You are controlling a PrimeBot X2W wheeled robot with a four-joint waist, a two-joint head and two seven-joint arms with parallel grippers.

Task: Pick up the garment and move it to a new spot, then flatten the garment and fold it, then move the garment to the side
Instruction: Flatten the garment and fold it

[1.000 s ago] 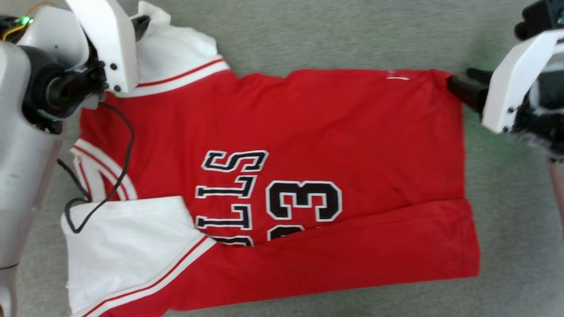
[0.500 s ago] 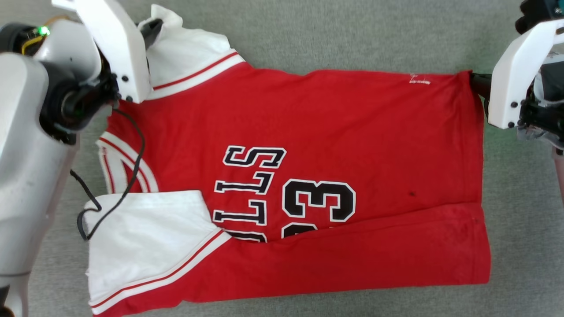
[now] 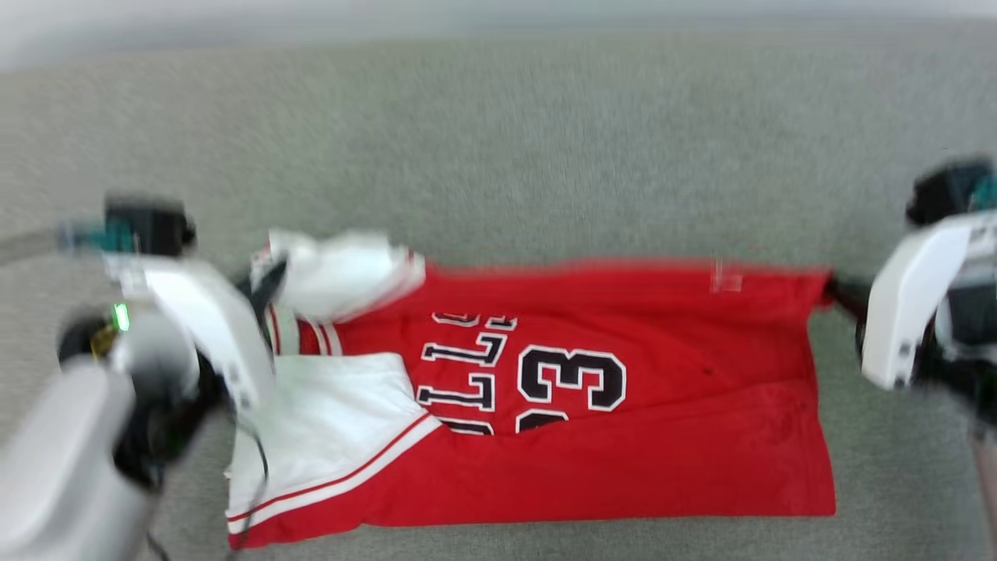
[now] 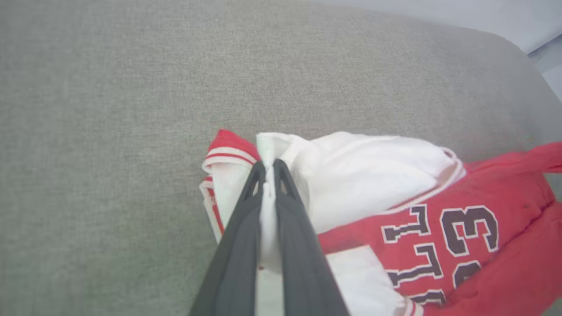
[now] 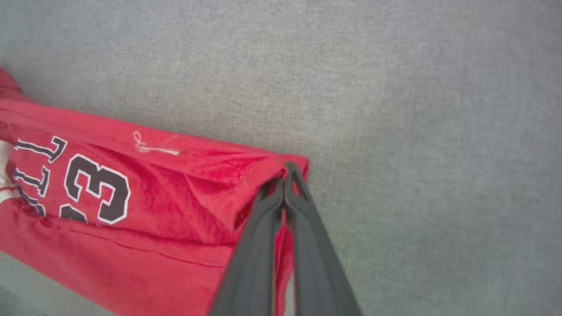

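Note:
The garment (image 3: pixel 623 436), a red jersey with white sleeves and a black "23", lies sideways on grey fabric with its near edge folded over. Its far edge is lifted between my two grippers. My left gripper (image 3: pixel 265 284) is shut on the far white sleeve (image 4: pixel 351 175); the left wrist view has white cloth pinched between its fingers (image 4: pixel 237 245). At the other end my right gripper (image 3: pixel 837 292) is shut on the far hem corner (image 5: pixel 290 166), and red cloth (image 5: pixel 153 210) hangs down from its fingers (image 5: pixel 316 263).
Grey fabric surface (image 3: pixel 498 156) stretches beyond the garment and to both sides. Its rounded far edge (image 4: pixel 505 39) meets a pale floor at the upper right of the left wrist view. A black cable (image 3: pixel 253 467) dangles from my left arm over the near sleeve.
The right gripper has shut on the hem corner. Both grippers have raised the garment's far edge, so the far sleeve bunches and the letters are partly covered. The head camera has tilted up.

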